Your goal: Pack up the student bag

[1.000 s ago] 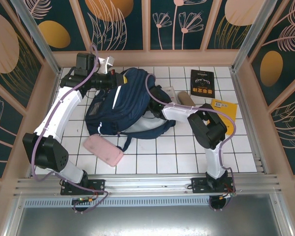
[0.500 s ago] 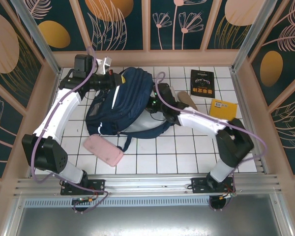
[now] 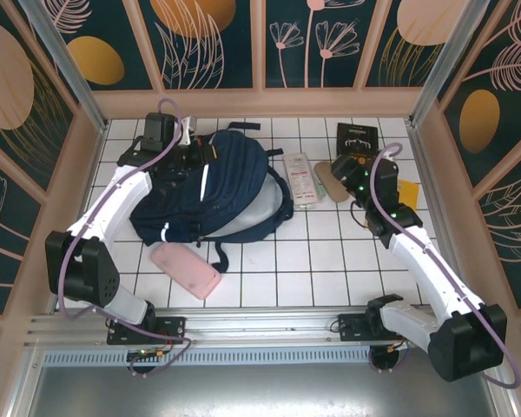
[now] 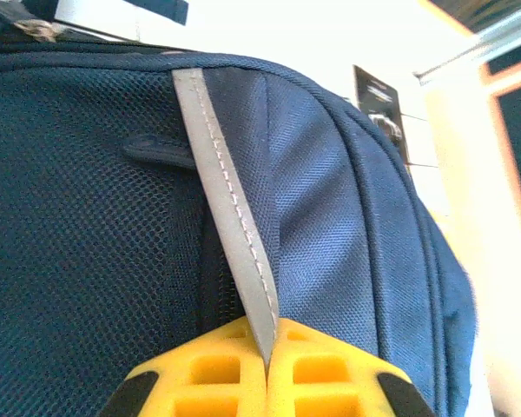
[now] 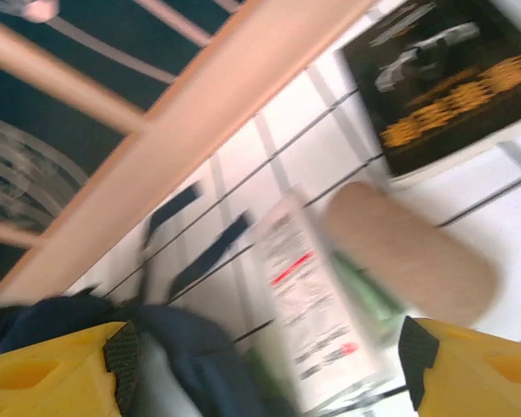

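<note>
The student bag [image 3: 217,195] is a big navy backpack lying on the white tiles left of centre. My left gripper [image 3: 204,156] is at its back left end, shut on a grey reflective stripe [image 4: 234,261] of the bag, which runs down between the yellow fingers [image 4: 208,373]. My right gripper [image 3: 339,169] hovers to the right of the bag, over a tan oval pouch [image 3: 330,182]. It is open with nothing between its fingers. In the blurred right wrist view, the right gripper [image 5: 269,373] looks across a white flat package [image 5: 317,313] toward the bag [image 5: 191,369].
A white flat package [image 3: 300,178] lies just right of the bag. A black book [image 3: 358,139] is at the back right, and a yellow book [image 3: 408,193] is partly under the right arm. A pink pouch [image 3: 184,268] lies in front of the bag. Wooden walls enclose the tiles.
My right gripper has pulled away from the bag to the right and opened wider. The bag has turned and shifted a little to the left, and the white package is now uncovered.
</note>
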Tool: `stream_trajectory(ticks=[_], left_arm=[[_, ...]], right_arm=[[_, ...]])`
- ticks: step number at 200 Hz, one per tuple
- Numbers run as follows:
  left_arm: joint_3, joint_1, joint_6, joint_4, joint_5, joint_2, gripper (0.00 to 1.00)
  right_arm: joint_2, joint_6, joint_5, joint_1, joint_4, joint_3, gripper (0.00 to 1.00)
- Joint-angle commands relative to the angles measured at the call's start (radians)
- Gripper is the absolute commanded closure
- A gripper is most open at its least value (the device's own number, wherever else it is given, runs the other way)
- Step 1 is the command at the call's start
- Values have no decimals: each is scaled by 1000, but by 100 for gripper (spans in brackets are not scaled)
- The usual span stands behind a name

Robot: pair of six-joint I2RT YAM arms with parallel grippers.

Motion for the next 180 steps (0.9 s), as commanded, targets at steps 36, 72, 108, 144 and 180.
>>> stream_trajectory(ticks=[36,72,108,144,180], left_arm=[[-69,-40,12,143,-78,53,100],[-120,-70,-37,218,-12,88,100],[-152,-71,-61,257,22,70,100],[-173,-69,-83,288,63,75,100],[-173,-71,-91,291,59,85,96]], right_arm=[[196,-102,240,-227,-102,35,11],[401,-166,237,-433,-103,131,7],[600,-237,42,-587,-100,220,6],[712,-307,-171,-631,-49,255,6],[761,-320,-364,-629,-5,258,13]])
